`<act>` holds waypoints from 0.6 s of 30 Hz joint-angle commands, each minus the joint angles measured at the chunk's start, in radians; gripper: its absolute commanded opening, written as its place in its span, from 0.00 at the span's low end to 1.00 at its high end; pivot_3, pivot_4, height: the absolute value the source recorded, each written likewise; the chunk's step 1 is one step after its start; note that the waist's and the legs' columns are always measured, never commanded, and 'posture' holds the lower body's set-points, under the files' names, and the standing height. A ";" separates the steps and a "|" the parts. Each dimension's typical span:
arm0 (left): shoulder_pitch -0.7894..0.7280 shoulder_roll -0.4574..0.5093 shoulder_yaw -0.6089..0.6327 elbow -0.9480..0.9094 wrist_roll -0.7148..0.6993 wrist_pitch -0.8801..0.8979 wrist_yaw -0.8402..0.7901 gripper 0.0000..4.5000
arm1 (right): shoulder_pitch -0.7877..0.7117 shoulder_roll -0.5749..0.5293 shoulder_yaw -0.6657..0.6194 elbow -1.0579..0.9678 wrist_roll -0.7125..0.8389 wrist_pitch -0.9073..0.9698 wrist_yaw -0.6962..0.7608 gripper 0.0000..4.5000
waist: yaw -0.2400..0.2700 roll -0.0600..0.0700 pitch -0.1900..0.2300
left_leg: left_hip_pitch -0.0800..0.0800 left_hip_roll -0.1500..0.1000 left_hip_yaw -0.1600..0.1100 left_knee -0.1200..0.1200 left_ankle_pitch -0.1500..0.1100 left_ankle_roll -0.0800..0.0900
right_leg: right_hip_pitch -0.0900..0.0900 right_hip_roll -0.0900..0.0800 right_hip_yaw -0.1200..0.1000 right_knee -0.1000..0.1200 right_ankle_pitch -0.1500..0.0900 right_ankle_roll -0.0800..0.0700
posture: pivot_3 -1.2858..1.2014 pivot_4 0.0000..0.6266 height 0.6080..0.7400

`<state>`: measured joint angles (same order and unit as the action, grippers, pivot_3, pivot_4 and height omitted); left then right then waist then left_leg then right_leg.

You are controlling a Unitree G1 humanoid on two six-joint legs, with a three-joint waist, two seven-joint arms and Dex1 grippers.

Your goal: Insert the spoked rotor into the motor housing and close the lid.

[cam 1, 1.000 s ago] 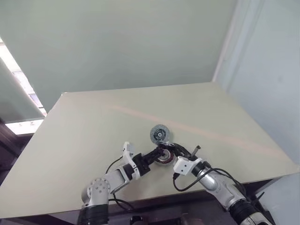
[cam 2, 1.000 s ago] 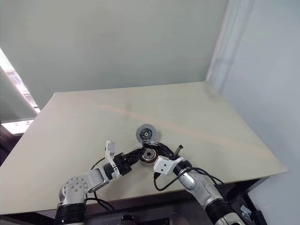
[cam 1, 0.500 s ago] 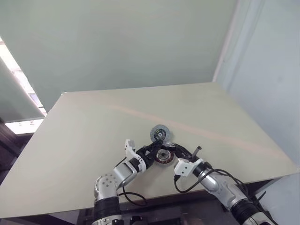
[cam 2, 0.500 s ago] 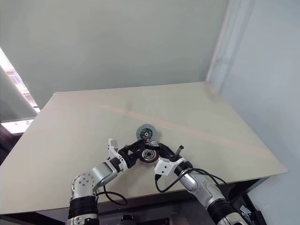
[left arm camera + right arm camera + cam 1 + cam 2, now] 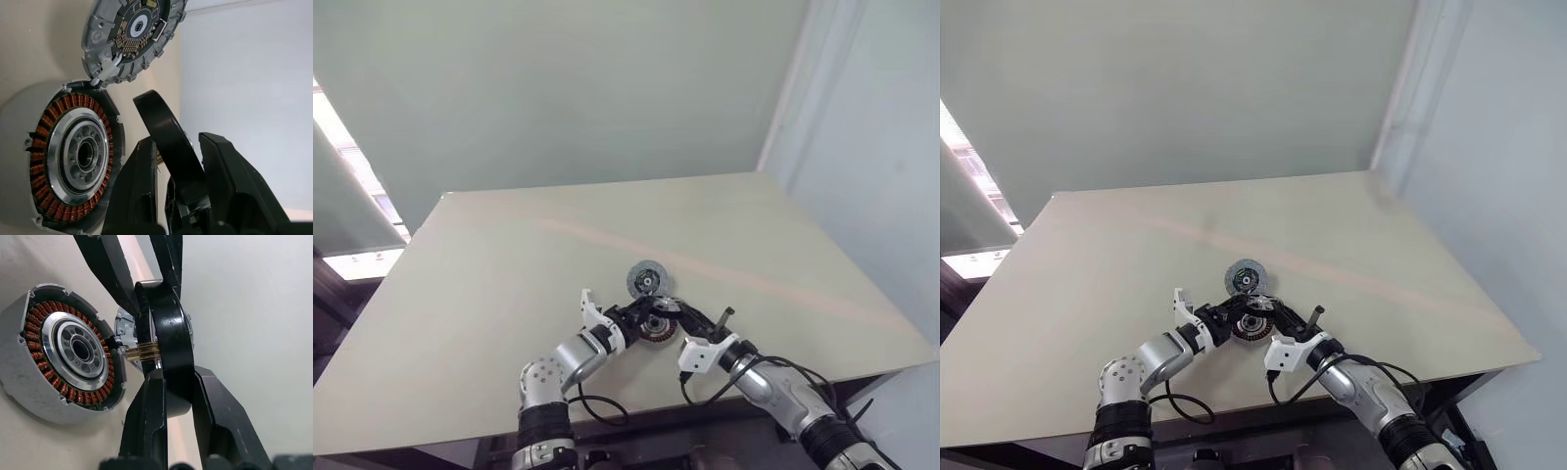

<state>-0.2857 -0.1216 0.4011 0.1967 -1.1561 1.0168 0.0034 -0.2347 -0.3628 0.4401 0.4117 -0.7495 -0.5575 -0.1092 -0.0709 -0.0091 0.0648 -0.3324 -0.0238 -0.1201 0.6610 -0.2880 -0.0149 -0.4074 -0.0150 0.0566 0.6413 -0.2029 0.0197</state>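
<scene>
The spoked rotor [image 5: 168, 338], black-rimmed and standing on edge, hangs just above the table beside the motor housing [image 5: 78, 156]. My right gripper [image 5: 173, 377] is shut on its lower rim. My left gripper [image 5: 178, 142] comes in from the opposite side, and its fingers [image 5: 110, 269] press the rotor's upper rim. A brass-coloured shaft [image 5: 142, 352] sticks out of the rotor toward the housing. The housing lies flat with its copper windings and silver hub facing up. The lid [image 5: 647, 280] lies just beyond it, almost touching its edge. Both grippers meet over the housing [image 5: 656, 328].
The beige table [image 5: 509, 274] stretches wide to the left, right and far side of the parts. Its front edge runs close under my forearms. A pale wall stands behind the table. Black cables loop beside both wrists.
My left arm has reached in toward the rotor, rolled its wrist, and closed its wide-open fingers onto the rim. The right gripper has kept its hold in place.
</scene>
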 commanded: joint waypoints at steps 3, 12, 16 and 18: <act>-0.025 -0.057 0.006 -0.002 -0.060 -0.020 0.037 0.19 | -0.019 0.012 -0.015 -0.074 0.015 -0.012 -0.037 0.07 | 0.000 0.000 0.000 | 0.000 0.000 0.000 0.000 0.000 0.000 | 0.000 0.000 0.000 0.000 0.000 0.000 | 0.52 0.00 1.00; -0.023 -0.077 0.006 -0.009 -0.198 -0.049 0.091 0.06 | -0.013 0.026 -0.023 -0.079 0.068 0.000 -0.010 0.75 | 0.000 -0.001 0.000 | 0.000 0.000 0.000 0.000 0.000 0.000 | 0.000 0.000 0.001 0.000 0.000 0.000 | 0.52 0.00 1.00; -0.020 -0.069 -0.001 -0.019 -0.250 -0.052 0.102 0.06 | -0.005 0.037 -0.036 -0.067 0.099 0.018 0.000 1.00 | 0.000 -0.001 0.000 | 0.000 -0.001 0.000 0.000 0.000 0.000 | 0.000 0.000 0.001 0.000 0.000 0.000 | 0.52 0.00 1.00; -0.015 -0.058 -0.002 -0.030 -0.283 -0.045 0.110 0.06 | 0.007 0.048 -0.053 -0.061 0.129 0.053 0.016 1.00 | 0.001 -0.001 0.000 | 0.000 -0.001 0.000 0.000 0.000 0.000 | 0.000 0.000 0.001 0.000 0.000 0.000 | 0.52 0.00 1.00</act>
<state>-0.2904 -0.1231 0.3995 0.2076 -1.3859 0.9701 0.1098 -0.2226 -0.3224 0.4196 0.3691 -0.6622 -0.5227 -0.1005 -0.0702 -0.0103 0.0643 -0.3325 -0.0243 -0.1202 0.6613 -0.2879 -0.0148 -0.4070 -0.0150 0.0575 0.6413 -0.2026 0.0201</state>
